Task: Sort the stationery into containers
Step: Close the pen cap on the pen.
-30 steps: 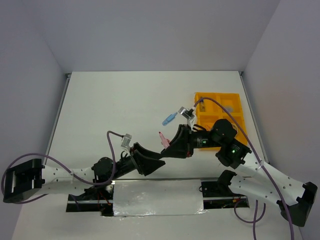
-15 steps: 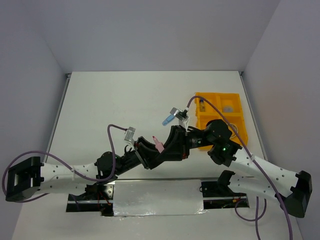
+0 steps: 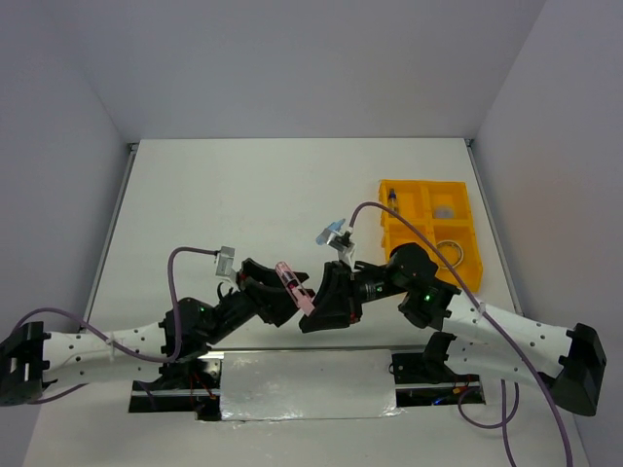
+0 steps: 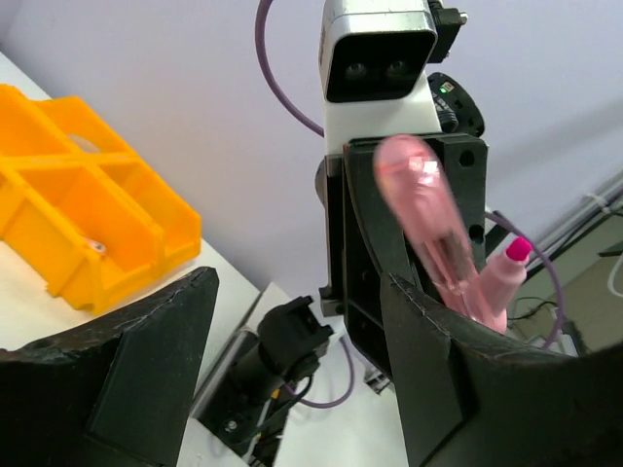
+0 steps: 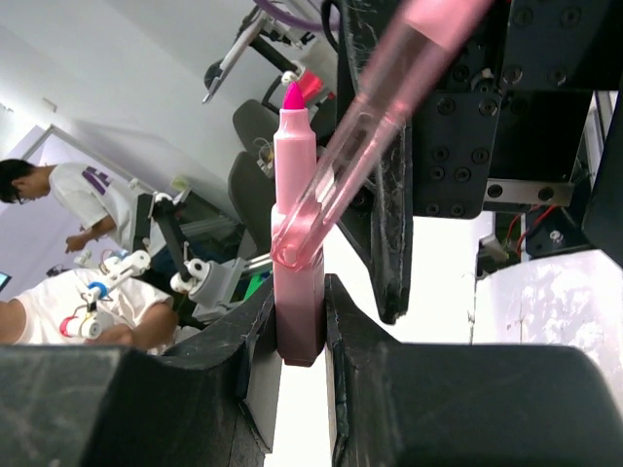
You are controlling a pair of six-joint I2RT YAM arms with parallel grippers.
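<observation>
Overhead, a white table [image 3: 243, 195] with two black-and-white robot arms reaching in from 8 and 4 o'clock. Their claws met nose to nose a little toward 6 o'clock from the table's middle.

The right gripper [image 5: 297, 321] had its two black fingers pressed against the lower barrel of a slim plastic pink marker [image 5: 292, 161] with a bare magenta tip, pinching it. In the right wrist view the marker stood upright, tip at 12 o'clock. A translucent, tube-shaped pink cap [image 5: 370, 125] crossed that view on a slant. Its open mouth was at the marker's barrel toward 7 o'clock and its closed end ran off toward 1 o'clock, so the cap was off the tip.

The left gripper [image 4: 300, 287] had its jaws spread wide. In its wrist view the pink cap appeared blurred and tilted just above the finger at 3 o'clock, with open space between it and the other finger. Whether it touched that finger could not be told.

A yellow-orange plastic tray [image 3: 426, 224] of four square compartments sat on the table toward 3 o'clock. Its near right compartment held a thin tan ring [image 3: 450, 254]. The two far compartments each held a piece too small to name.

A small pale-blue item [image 3: 327, 233] with a darker blue end lay near the table's middle, at 9 o'clock from the tray.
</observation>
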